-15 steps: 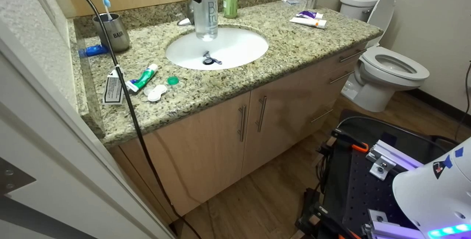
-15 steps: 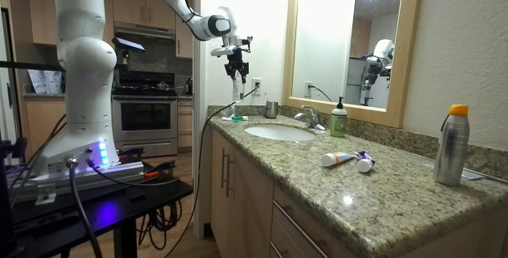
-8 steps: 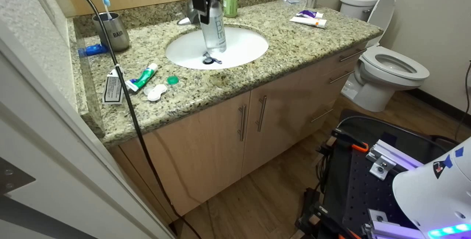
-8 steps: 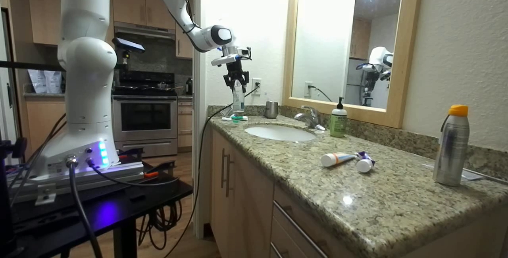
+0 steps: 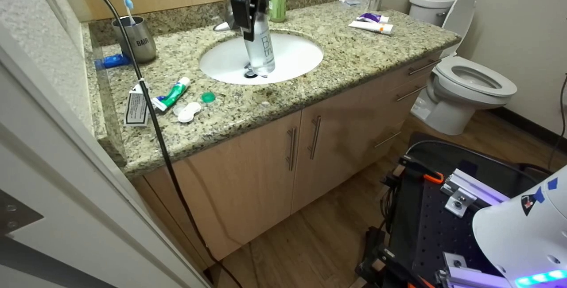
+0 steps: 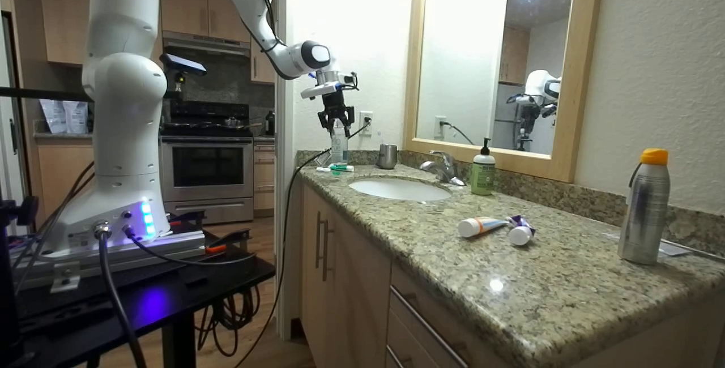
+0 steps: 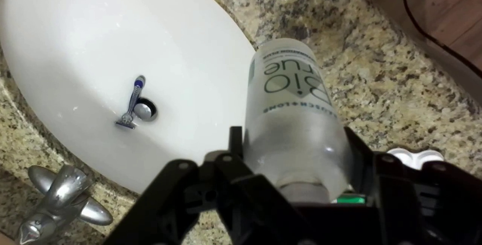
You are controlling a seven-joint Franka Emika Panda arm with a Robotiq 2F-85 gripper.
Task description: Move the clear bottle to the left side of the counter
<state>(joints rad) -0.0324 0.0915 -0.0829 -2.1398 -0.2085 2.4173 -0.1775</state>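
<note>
The clear bottle (image 5: 260, 53) hangs in the air, tilted slightly. It shows in front of the sink in an exterior view and above the far end of the counter (image 6: 430, 232) in an exterior view (image 6: 340, 150). My gripper (image 6: 340, 130) is shut on it near the shoulder, with one finger on each side in the wrist view (image 7: 293, 133). There the bottle (image 7: 286, 83) crosses the sink's rim and the cap end points at the palm. The far finger is mostly hidden behind the bottle in an exterior view.
The white sink (image 5: 301, 57) holds a razor (image 7: 133, 98) near the drain. A green toothpaste tube (image 5: 175, 93), a white lens case (image 5: 189, 111), a green cap (image 5: 207, 97) and a metal cup (image 5: 144, 42) stand or lie left of it. A black cable (image 5: 164, 146) crosses there. The green soap bottle (image 6: 483, 172) stands behind.
My gripper and the bottle have moved down, and in an exterior view slightly right toward the counter's front. Most of this came in the first half second. The bottle stays in the gripper.
</note>
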